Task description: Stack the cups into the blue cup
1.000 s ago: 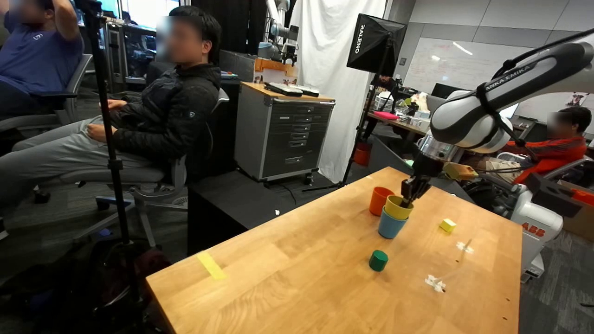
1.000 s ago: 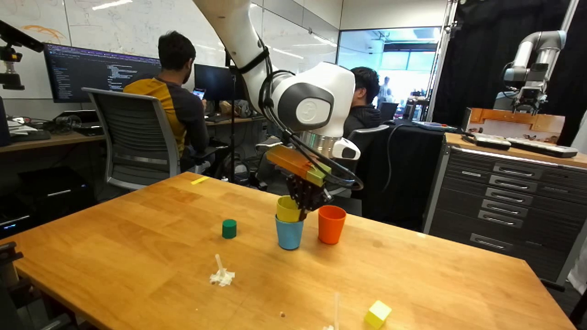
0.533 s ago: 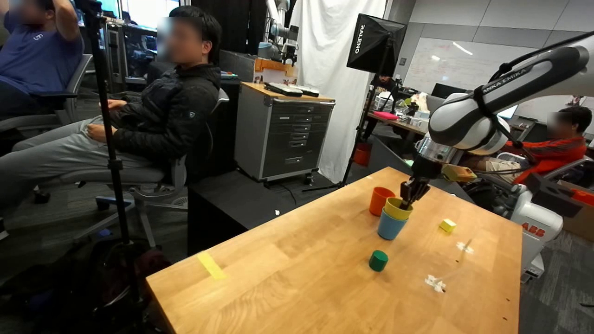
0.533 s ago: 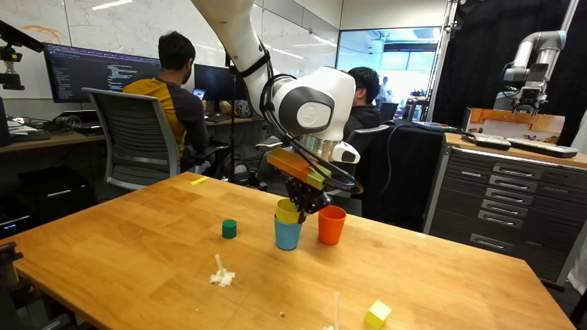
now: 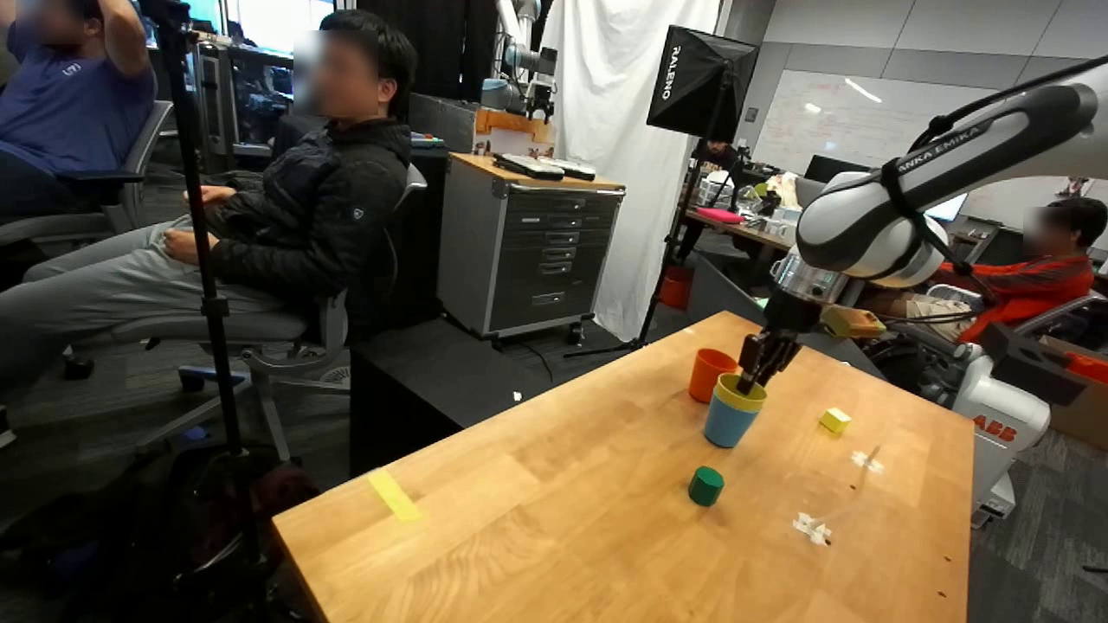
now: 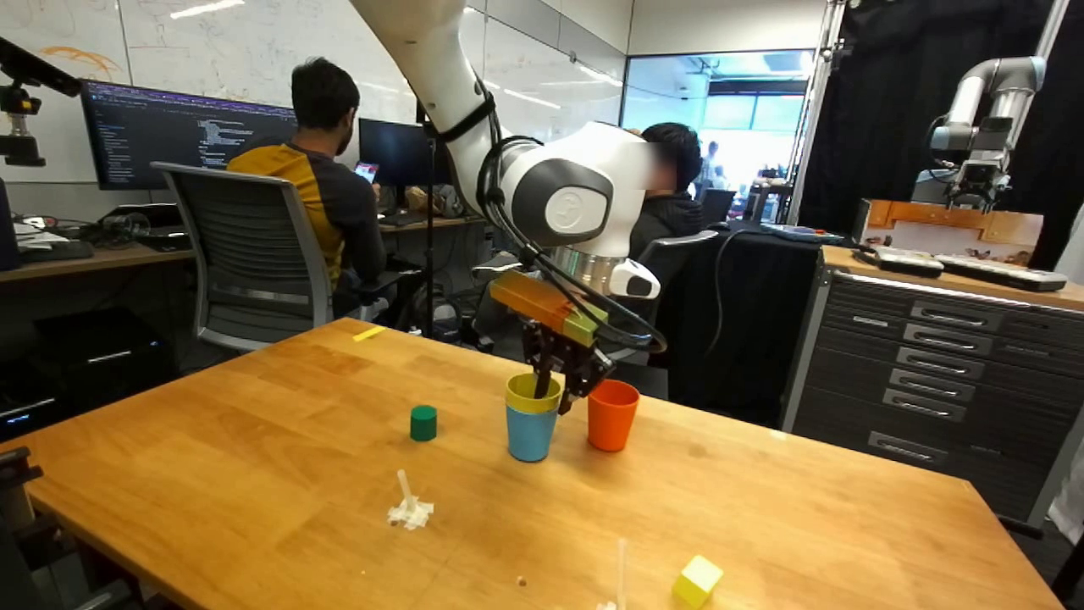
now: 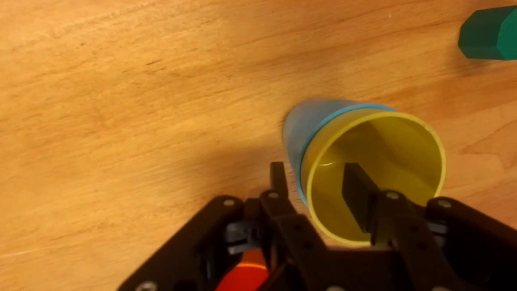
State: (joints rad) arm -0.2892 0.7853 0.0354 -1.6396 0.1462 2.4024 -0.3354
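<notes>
The yellow cup [image 6: 532,405] is nested inside the blue cup [image 6: 531,437], and only its upper band is exposed above the blue rim; in an exterior view the pair is seen below the middle of the frame. In the wrist view the yellow rim is seen right of center, and blue wall is shown along its left side.

The claw [image 7: 317,182] is spread. One of its fingers [image 7: 357,190] is placed inside the yellow cup and the other is held outside, just beside the blue wall, so that the sides of both cups are straddled; a gap is seen in the wrist view between the inner finger and the yellow wall.

The orange cup [image 6: 613,417] is stood upright on the table [image 6: 254,474], just right of the pair in an exterior view; it is partly hidden by the claw at the bottom of the wrist view.

The green block [image 6: 423,424] is placed left of the cups in an exterior view and is cut off at the upper right of the wrist view. The yellow block [image 5: 835,421] is placed right of the cups in an exterior view. Yellow tape [image 5: 394,495] is stuck near the table's edge, at lower left in an exterior view.
</notes>
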